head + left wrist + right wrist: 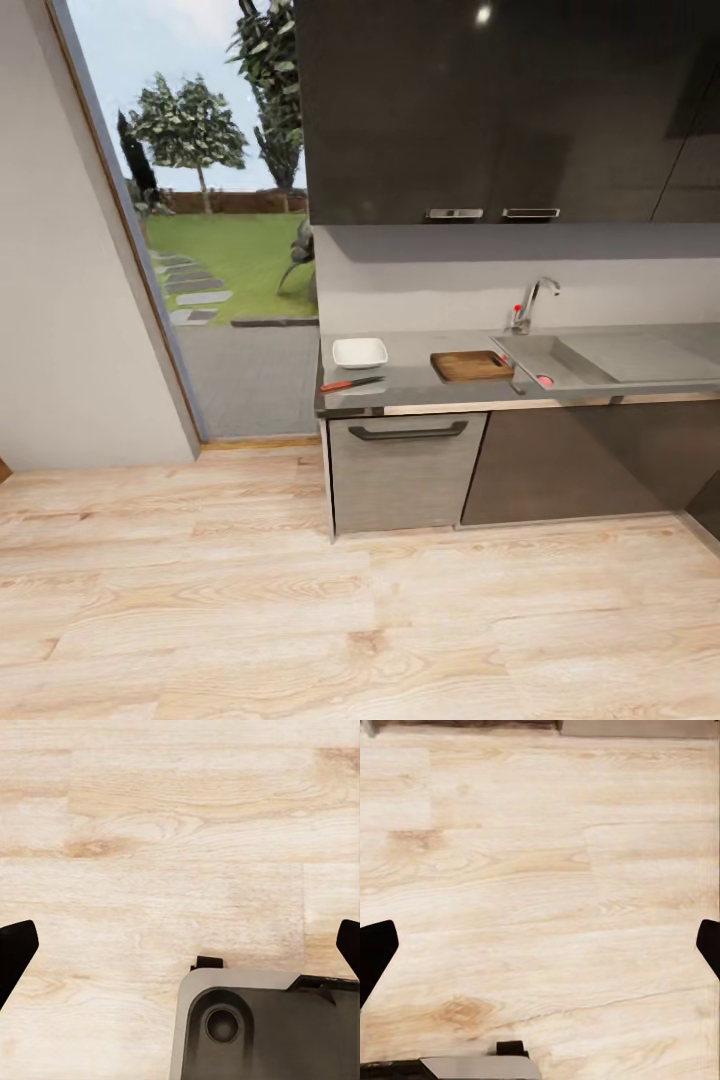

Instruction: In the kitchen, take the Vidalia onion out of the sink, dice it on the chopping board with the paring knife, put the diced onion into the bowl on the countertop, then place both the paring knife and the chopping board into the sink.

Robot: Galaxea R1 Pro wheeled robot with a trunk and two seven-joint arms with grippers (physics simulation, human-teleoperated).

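In the head view, the grey countertop runs from the window to the right. On it stand the white bowl, the paring knife with its red-orange handle, and the wooden chopping board. The sink lies right of the board, under a chrome tap. The pinkish-red Vidalia onion rests at the basin's near edge. My left gripper hangs open over bare wood floor, fingertips far apart. My right gripper is open over the floor too.
Grey base cabinets with a dark bar handle stand under the countertop, dark wall cabinets above. A tall window onto a garden is left of the counter. Light wood floor stretches between me and the cabinets. The robot's grey base shows below the left gripper.
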